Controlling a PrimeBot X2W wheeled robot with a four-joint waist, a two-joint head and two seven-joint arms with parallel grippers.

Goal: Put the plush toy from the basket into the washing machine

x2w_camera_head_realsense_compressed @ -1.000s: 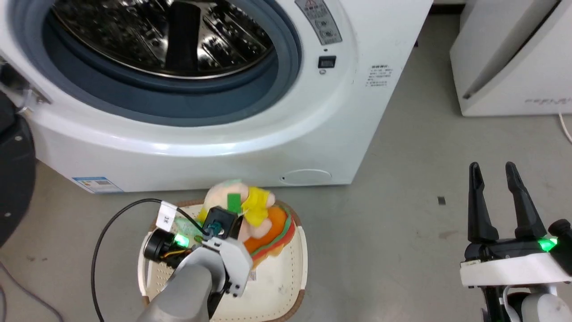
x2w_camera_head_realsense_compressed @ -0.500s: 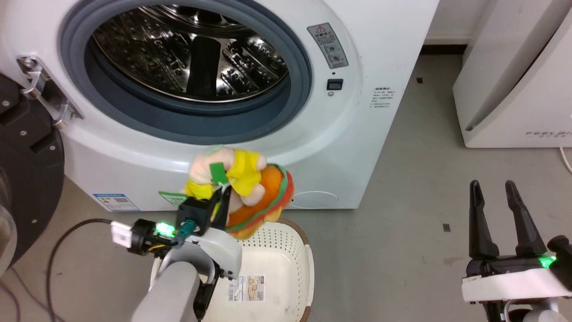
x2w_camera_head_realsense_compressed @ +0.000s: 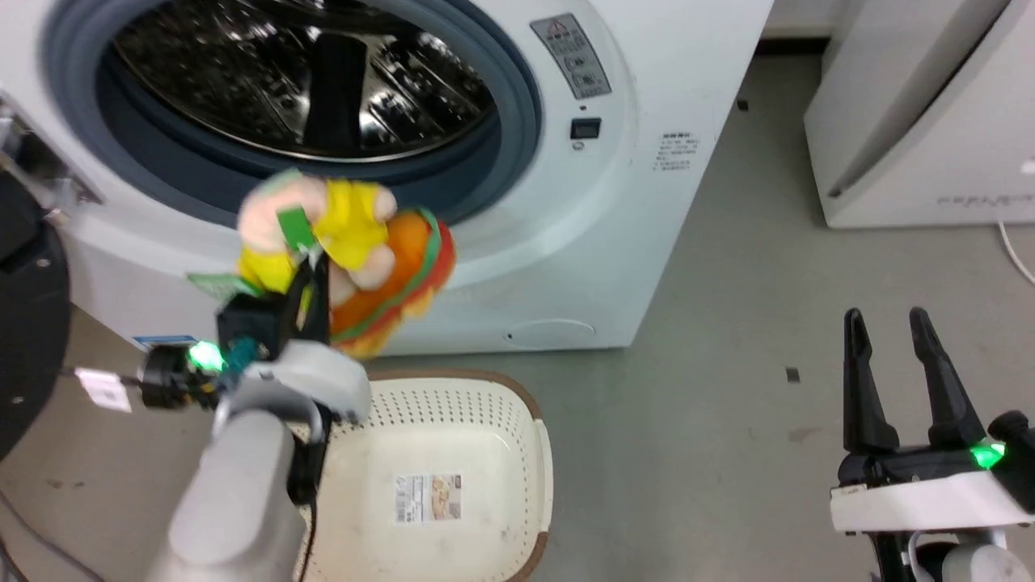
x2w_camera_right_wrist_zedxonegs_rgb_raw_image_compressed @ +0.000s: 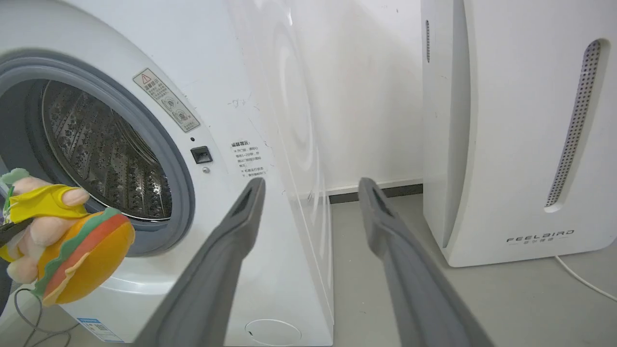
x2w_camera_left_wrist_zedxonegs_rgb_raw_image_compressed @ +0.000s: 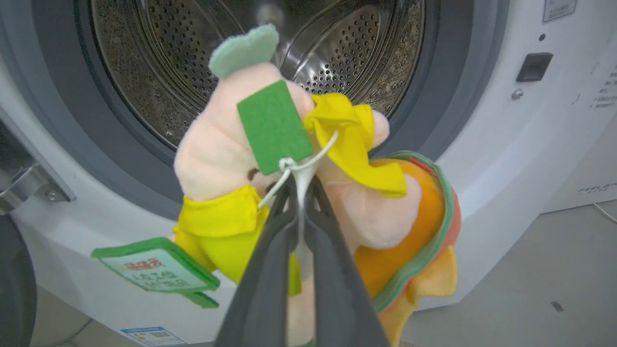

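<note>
Head view: left pincer (x2w_camera_head_realsense_compressed: pixel 314 267) grips plush toy (x2w_camera_head_realsense_compressed: pixel 400 263).

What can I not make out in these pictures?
Left wrist view: what the left gripper pinches on the plush toy, fabric or tag string; its fingers cover it.
Head view: washing machine door, cut by the left edge.
Head view: warning label print, too small.
Head view: basket near rim, cut by the bottom edge.

Left pincer (x2w_camera_left_wrist_zedxonegs_rgb_raw_image_compressed: pixel 301 188) clamped the plush toy (x2w_camera_left_wrist_zedxonegs_rgb_raw_image_compressed: pixel 226 144) before the washing machine (x2w_camera_head_realsense_compressed: pixel 647 202); right pincer (x2w_camera_head_realsense_compressed: pixel 889 323) hung parted right of it.
</note>
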